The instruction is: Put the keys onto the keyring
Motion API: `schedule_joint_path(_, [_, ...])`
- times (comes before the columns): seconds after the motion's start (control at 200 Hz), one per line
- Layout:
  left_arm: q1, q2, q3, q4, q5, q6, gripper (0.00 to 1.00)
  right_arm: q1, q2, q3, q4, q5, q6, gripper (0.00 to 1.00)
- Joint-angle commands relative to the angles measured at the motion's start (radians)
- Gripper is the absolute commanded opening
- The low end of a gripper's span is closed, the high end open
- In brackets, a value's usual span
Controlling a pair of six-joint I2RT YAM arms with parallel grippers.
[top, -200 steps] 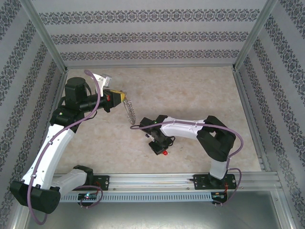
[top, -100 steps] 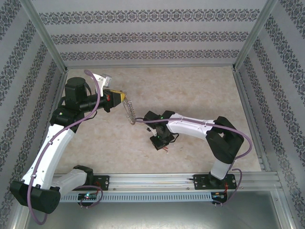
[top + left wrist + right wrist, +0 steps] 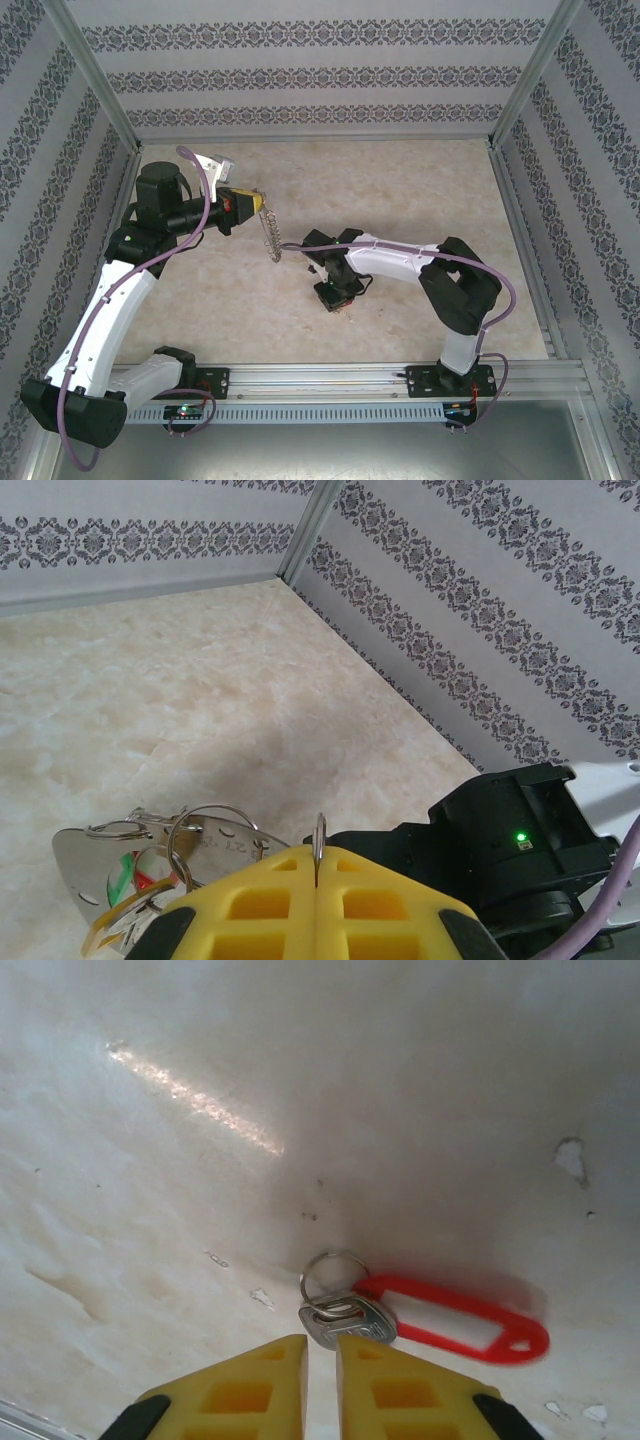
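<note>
Right gripper (image 3: pixel 321 1345) had shifted slightly away from the base rail (image 3: pixel 330 378) since 1.0 s earlier, left gripper (image 3: pixel 317 858) unchanged. Right fingers stood a narrow slit apart, gripping nothing; the silver key (image 3: pixel 346 1322) with its red tag (image 3: pixel 455 1322) lay flat on the table (image 3: pixel 200 1160) just beyond the fingertips, key head nearest the right one. Left fingers were pressed together on a thin wire loop of the keyring (image 3: pixel 180 845); tag window blank, stamped marks on the keyring's steel plate (image 3: pixel 80 855) unreadable.
</note>
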Motion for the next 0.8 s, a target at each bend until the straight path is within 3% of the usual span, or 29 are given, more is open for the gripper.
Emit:
schedule_joint_path(0.0, [0.010,-0.003,0.011,0.030,0.018,-0.009,0.00,-0.011,-0.005,0.019,-0.007,-0.003,0.006,0.20])
schedule_joint_path(0.365, [0.009,-0.004,0.004,0.035,0.015,-0.011,0.00,-0.011,0.025,0.070,-0.037,0.022,0.005,0.38])
schedule_joint_path(0.794, [0.013,-0.013,0.005,0.011,0.003,-0.005,0.00,0.048,0.137,0.174,-0.143,0.093,-0.055,0.33])
